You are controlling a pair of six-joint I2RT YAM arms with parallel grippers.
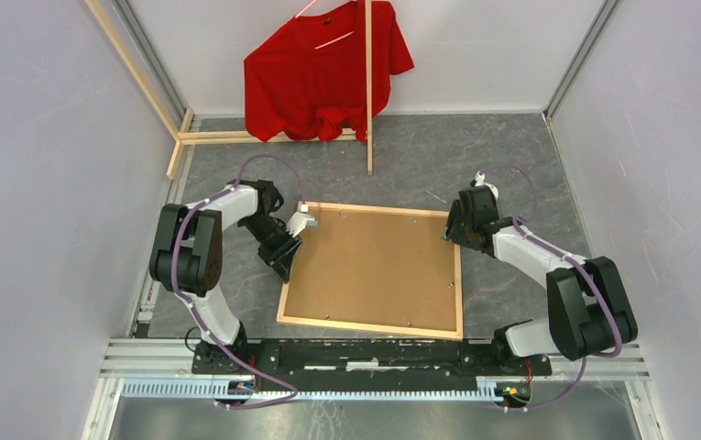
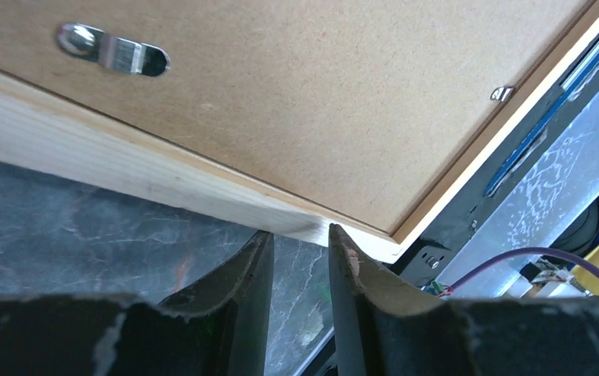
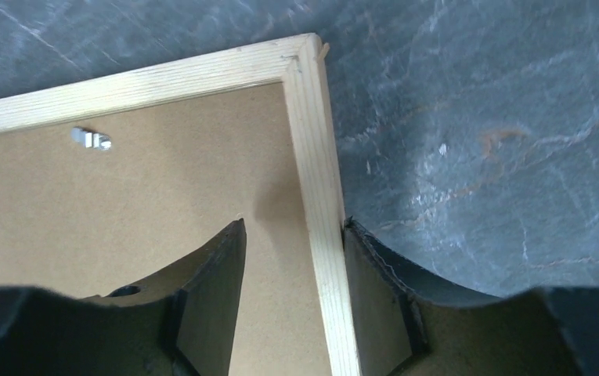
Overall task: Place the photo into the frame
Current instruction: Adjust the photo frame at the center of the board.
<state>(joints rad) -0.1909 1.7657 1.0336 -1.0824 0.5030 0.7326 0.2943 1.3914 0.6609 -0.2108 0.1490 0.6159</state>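
Note:
The frame lies face down on the dark table, with a brown backing board filling it. The photo is hidden. My left gripper is at the frame's left strip, near its near-left corner. It is open by a narrow gap, its tips just outside the strip and nothing between them. My right gripper is at the far-right corner, open and straddling the right strip. Its outer finger touches the strip's outer side and its inner finger rests over the board.
Small metal clips sit on the board near the strips. A red T-shirt on a hanger hangs at the back wall. Loose wood slats stand and lie at the back. A black rail runs along the near edge.

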